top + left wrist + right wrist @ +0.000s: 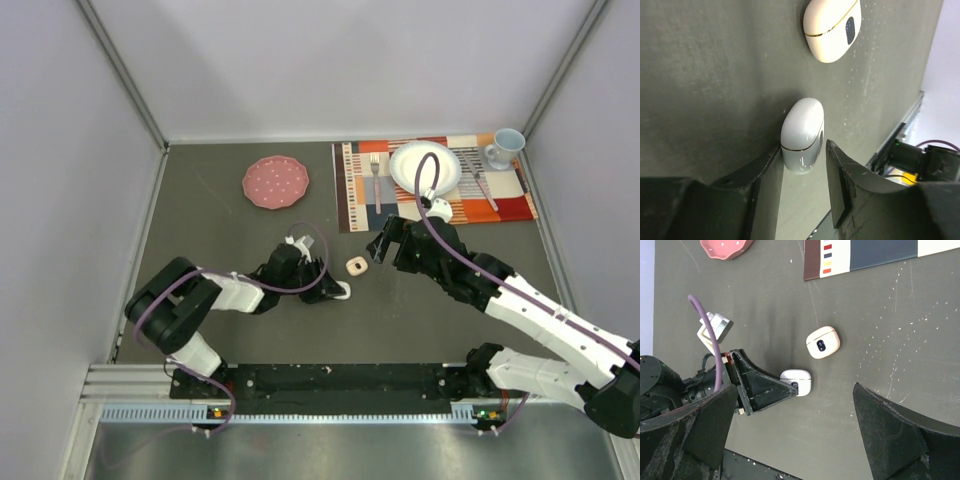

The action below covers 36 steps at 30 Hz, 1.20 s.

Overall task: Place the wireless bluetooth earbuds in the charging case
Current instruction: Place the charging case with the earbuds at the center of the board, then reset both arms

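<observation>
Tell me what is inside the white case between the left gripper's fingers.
Nothing inside can be seen. The white charging case is closed, with its lid seam shut all along, and it lies between the fingers of the left gripper. The closed lid hides whether any earbuds are in it.

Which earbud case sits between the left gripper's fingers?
The glossy white rounded plastic case; the cream case with the dark oval lies apart, farther out.

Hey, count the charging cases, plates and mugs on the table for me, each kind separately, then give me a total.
Charging cases: 2 (white case, cream case)
Plates: 2 (pink plate, white plate)
Mugs: 1 (pale blue mug)
Total: 5
</observation>
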{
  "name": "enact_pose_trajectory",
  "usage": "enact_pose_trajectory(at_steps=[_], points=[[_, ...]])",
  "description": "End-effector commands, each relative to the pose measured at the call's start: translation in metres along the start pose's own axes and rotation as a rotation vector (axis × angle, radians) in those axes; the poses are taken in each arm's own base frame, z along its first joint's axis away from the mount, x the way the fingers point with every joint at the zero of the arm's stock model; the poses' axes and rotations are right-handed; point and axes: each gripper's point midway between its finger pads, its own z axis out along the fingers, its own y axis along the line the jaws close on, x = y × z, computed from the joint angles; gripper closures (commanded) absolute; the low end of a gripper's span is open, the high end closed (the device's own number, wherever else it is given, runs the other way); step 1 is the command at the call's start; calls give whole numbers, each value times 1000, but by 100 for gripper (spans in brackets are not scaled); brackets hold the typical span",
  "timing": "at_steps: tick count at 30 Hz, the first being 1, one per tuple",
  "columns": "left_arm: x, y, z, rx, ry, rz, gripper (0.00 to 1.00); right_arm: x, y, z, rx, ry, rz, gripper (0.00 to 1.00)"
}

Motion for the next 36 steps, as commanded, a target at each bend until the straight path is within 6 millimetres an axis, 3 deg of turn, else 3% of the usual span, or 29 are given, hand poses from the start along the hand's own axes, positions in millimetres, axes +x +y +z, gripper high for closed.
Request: enact_pose_trajectory(at_steps=[1, 8, 14, 15, 20, 24, 26, 27, 28, 30, 32, 36], points=[[-2, 25, -12, -156, -14, 61, 54, -9, 5, 0, -18, -27, 15, 1], [-1, 37, -23, -228, -20, 83, 53, -8, 5, 2, -15, -22, 15, 1], [-6, 44, -47, -309, -54, 155, 53, -14, 0, 3, 4, -42, -9, 1], [-13, 35, -53, -292, -87, 184, 53, -15, -2, 4, 9, -44, -11, 1], [-37, 29, -90, -381, -215, 260, 52, -26, -15, 4, 44, -73, -24, 1], [-57, -5, -121, -300, -323, 426, 50, -37, -30, 2, 72, -95, -35, 1], [-73, -10, -140, -331, -419, 475, 48, -42, -44, 3, 86, -88, -33, 1], [-81, -20, -154, -319, -484, 504, 45, -41, -48, 2, 82, -80, -29, 1], [-87, -20, -164, -340, -526, 510, 31, -43, -55, 3, 97, -83, -27, 1], [-102, -26, -189, -367, -650, 487, 16, -47, -80, 4, 156, -88, -19, 1], [-106, -34, -201, -350, -686, 522, 1, -52, -98, 5, 194, -92, -17, 1], [-108, -43, -218, -340, -732, 508, 1, -69, -131, 3, 284, -119, -4, 1]])
